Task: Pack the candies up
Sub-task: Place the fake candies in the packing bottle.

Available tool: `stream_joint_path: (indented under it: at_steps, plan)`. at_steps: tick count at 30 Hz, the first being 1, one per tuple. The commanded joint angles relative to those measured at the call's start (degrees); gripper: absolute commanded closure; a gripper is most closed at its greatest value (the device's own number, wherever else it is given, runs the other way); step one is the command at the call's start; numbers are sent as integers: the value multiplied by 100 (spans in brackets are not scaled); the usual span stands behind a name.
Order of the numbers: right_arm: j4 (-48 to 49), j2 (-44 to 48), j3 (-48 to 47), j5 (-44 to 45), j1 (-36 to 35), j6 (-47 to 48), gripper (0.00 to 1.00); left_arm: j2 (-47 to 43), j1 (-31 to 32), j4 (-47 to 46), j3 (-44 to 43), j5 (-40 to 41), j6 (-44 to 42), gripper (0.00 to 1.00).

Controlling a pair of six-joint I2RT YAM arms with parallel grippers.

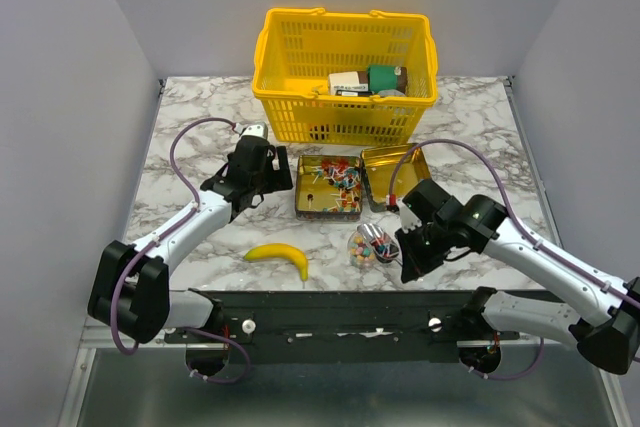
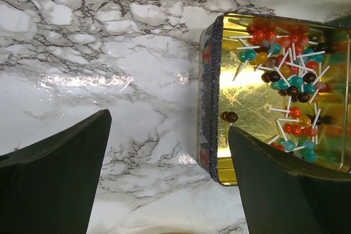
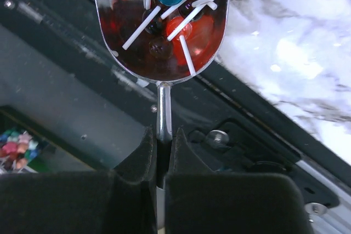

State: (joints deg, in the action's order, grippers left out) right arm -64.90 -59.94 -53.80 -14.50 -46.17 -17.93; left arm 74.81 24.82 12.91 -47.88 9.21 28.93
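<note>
Candies (image 2: 283, 84), glossy round balls on white sticks (image 2: 239, 36), in shiny rectangular tin (image 2: 207, 80)

- Surface (image 1: 190, 97), rear left: bare marble from the left wall to the basket, open to a claw.
- Basket (image 1: 300, 107): tall mesh walls across the rear centre; entry from above only.
- Tin (image 1: 300, 187): open, directly in front of the basket, candies (image 1: 340, 179) heaped toward its right rear; its left wall stands just beside one finger of the left claw (image 2: 169, 121).
- Left claw: fingers spread wide, bare marble showing between them.
- Lid (image 1: 380, 172): beside the tin on the right, partly overhung by the right arm and its cable.
- Banana (image 1: 280, 255): lies across the front centre, between the two arms.
- Scoop (image 1: 366, 245): loaded, just right of the banana; its handle is clamped in the right claw (image 3: 163, 138), blocking the strip in front of the tin.
</note>
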Motion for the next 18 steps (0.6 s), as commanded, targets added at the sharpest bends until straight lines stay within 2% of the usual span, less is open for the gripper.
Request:
stream_joint_path:
  at_steps: [1, 10, 18]
  plan:
    - [-110, 141, 212, -729, -59, -123, 99, 104, -21, -183, -108, 46, -1, 1]
    - [-374, -96, 195, -852, -59, -61, 99, 122, -21, -210, -99, 81, 8, 1]
    - [-734, -615, -192, -984, -67, -315, 99, 69, -30, -157, -108, 204, -19, 1]
